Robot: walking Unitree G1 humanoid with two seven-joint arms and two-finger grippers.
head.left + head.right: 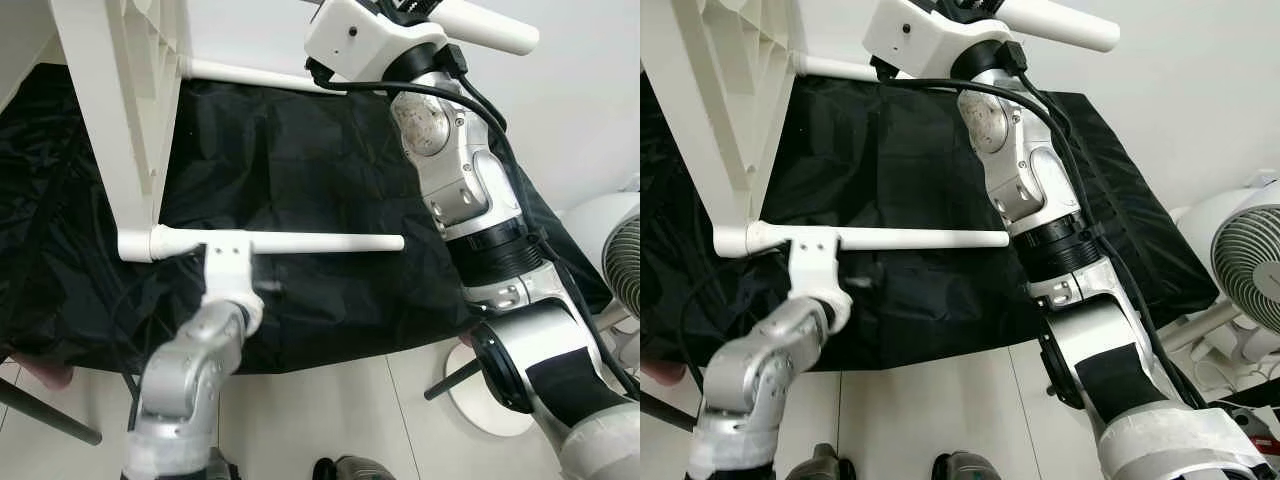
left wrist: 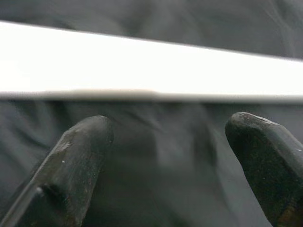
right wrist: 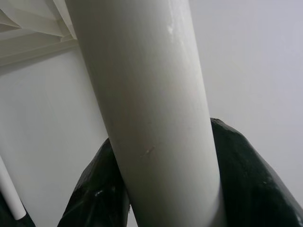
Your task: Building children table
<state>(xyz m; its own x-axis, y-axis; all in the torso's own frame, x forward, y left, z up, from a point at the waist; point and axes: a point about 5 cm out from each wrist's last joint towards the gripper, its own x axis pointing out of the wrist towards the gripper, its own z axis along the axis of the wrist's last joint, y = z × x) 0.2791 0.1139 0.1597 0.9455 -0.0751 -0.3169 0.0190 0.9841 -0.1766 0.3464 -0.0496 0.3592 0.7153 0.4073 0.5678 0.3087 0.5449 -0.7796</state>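
Scene: a white plastic tabletop is seen standing on edge at the left, over a black cloth that is spread on the desk.
Legs: a lower leg is plugged into the tabletop corner and lies level above the cloth; an upper leg is seen further back, and a third leg is held high at the top.
Left hand: it is placed just under the lower leg, near the socket end. The fingers are spread and released, and the leg is seen a little beyond their tips; nothing is grasped.
Right hand: it is clenched around the third leg, with one finger at each side of the tube.
Handling, as judged: the legs are probably light, stiff, hollow tubes with a smooth surface, so they may slip or turn in the fingers. The tabletop seems light but wide, and it can be tipped easily while it stands on edge.
Where to hold, as judged: a leg is better taken near the middle, across the tube, and it is pushed straight along its axis into the socket.
Other things: a fan is seen at the right.
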